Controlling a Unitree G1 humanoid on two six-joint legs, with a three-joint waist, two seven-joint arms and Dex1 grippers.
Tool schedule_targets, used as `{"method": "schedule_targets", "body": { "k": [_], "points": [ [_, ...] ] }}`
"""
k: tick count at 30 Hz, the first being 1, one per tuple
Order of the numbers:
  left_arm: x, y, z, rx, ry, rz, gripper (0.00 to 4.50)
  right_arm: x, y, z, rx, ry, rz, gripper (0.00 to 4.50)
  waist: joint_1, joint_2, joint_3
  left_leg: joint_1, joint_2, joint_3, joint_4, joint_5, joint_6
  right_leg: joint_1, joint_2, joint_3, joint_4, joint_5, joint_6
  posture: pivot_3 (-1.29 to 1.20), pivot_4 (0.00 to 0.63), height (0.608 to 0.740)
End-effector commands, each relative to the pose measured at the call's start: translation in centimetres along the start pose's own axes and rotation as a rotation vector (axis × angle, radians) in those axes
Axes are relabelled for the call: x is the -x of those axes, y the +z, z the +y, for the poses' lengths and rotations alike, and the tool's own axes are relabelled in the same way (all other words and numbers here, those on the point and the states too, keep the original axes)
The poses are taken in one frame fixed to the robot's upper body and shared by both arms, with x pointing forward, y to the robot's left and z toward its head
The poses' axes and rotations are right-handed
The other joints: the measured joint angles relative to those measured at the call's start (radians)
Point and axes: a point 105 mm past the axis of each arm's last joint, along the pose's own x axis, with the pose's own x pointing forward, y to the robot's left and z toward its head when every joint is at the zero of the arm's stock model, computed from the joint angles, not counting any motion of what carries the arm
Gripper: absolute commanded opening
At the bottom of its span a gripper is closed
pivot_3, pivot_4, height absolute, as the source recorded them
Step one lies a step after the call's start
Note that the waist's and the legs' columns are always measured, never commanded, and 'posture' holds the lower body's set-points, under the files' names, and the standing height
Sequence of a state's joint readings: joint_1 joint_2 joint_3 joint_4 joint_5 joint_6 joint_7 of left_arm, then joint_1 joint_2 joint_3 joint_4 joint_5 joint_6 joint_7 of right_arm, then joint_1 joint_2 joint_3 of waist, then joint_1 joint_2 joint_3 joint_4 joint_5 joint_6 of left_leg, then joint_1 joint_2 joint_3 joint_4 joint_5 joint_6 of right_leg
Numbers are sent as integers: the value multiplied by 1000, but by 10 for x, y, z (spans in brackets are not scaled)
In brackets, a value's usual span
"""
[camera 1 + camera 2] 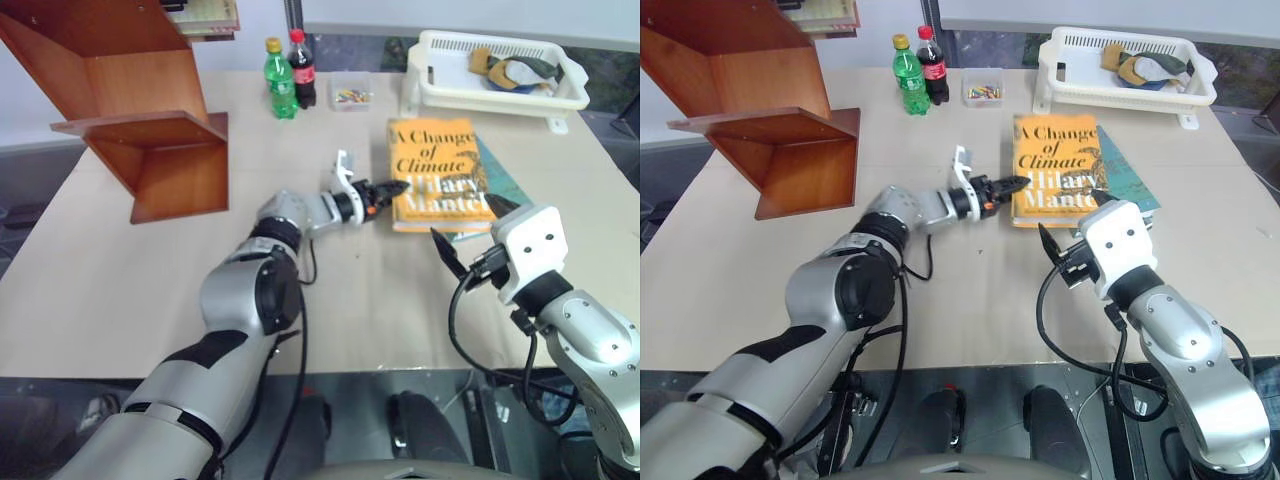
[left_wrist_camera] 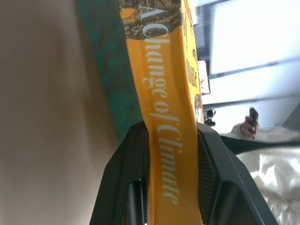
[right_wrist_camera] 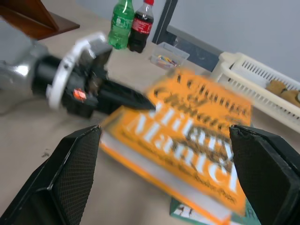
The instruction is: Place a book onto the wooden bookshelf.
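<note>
The book (image 1: pixel 438 172), a thick orange-yellow hardcover, is shown on the table (image 1: pixel 120 290), resting partly on a thinner teal-blue book (image 1: pixel 503 186) and well apart from the wooden bookshelf (image 1: pixel 150 120) at the table's far left corner. The left gripper (image 1: pixel 392 188) is seen clenched on the book at its spine edge, the two black fingers (image 2: pixel 213 164) pinching the orange spine between them; the right gripper (image 1: pixel 1068 243) is held near the book's near edge with its jaws spread wide and nothing between them. The volume is judged stiff and fairly heavy for a one-edge pinch: the boards should not bend, but the glossy jacket may slip, and the page block may sag or fan open if the book is lifted by the spine alone. A hold deeper across the spine, with the open gripper brought under the far side for support, is judged safer. The head views give the layout: book, shelf ledges, two bottles (image 1: pixel 290 75) and a white basket (image 1: pixel 490 70). The depth of the pinch is supplied by the left wrist view, where the spine lettering runs between the pads. In the right wrist view the book's near corner appears raised off the book beneath.
</note>
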State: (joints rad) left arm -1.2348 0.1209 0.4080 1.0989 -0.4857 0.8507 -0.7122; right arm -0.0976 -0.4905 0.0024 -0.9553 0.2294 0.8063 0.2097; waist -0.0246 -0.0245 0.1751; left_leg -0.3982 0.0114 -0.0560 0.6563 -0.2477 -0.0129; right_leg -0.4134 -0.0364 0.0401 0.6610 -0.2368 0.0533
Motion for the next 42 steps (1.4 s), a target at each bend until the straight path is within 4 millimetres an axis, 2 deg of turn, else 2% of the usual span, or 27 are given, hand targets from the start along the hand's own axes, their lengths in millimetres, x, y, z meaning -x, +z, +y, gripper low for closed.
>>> {"method": "schedule_targets", "body": {
  "k": [1,4,6,9,11,14,18,21,24,27,30,35,39,42],
  "points": [
    [24,24,-33,-418,-29,-36,848,-1,8,0,-12,25,-53,4500,-9,0,0,0,0,0,0,0,0,0,0,0,0,0,0,0,150,740],
    [44,29,-43,-643,51,-90,848,-2,5,0,-19,57,-50,4500,-10,0,0,1,1,2,-1,2,-4,0,-1,2,0,0,0,0,150,740],
    [65,37,-52,-967,145,-120,848,-2,2,-5,-27,76,-48,4500,-6,0,0,1,1,2,-1,1,-2,0,-1,2,0,0,0,0,150,740],
    [86,42,-69,-1282,198,-154,848,-3,1,-8,-35,104,-50,4500,-6,0,0,1,1,2,-1,0,0,0,-1,2,0,0,0,0,150,740],
    [109,49,-85,-1650,253,-168,848,-5,0,-11,-39,136,-54,4500,-8,0,0,2,1,3,-1,0,0,0,-1,3,0,0,0,0,150,740],
    [139,59,-108,-2114,315,-194,848,-9,3,-12,-51,192,-76,4500,-10,1,0,3,1,4,-2,0,0,0,0,3,0,0,0,0,150,740],
    [175,74,-117,-2437,390,-125,848,-14,10,-8,-100,272,-132,4500,0,0,0,2,1,4,-2,0,0,0,-1,3,-1,0,0,0,150,740],
    [205,85,-116,-2543,453,-32,848,-16,17,0,-146,360,-183,4500,-4,1,0,2,1,5,-2,0,1,0,-1,3,-1,0,0,0,150,740],
    [234,99,-114,-2580,557,101,848,-14,25,6,-163,447,-216,4500,-6,1,1,2,2,4,-2,0,1,-1,0,2,-1,0,0,0,150,740],
    [268,120,-117,-2563,739,214,848,-16,33,7,-176,489,-252,4500,-9,0,2,1,2,4,-2,0,1,-1,0,1,-1,0,0,0,150,740],
    [290,132,-122,-2549,848,294,848,-21,40,6,-180,511,-291,4500,-15,0,2,2,3,5,-2,0,1,-1,0,1,-1,0,0,0,150,740],
    [335,150,-113,-2461,1027,454,848,-27,65,12,-177,618,-399,4500,-15,0,4,2,4,5,-3,0,1,-1,1,1,0,0,0,0,150,740],
    [355,154,-97,-2359,1076,473,848,-35,81,9,-139,633,-465,4500,-18,0,4,2,5,6,-2,0,1,-2,1,2,0,0,0,0,150,740],
    [358,157,-83,-2320,1086,470,848,-41,89,6,-114,631,-492,4500,-18,0,4,1,6,6,-2,0,1,-2,2,1,0,0,0,0,150,740]
  ]
}}
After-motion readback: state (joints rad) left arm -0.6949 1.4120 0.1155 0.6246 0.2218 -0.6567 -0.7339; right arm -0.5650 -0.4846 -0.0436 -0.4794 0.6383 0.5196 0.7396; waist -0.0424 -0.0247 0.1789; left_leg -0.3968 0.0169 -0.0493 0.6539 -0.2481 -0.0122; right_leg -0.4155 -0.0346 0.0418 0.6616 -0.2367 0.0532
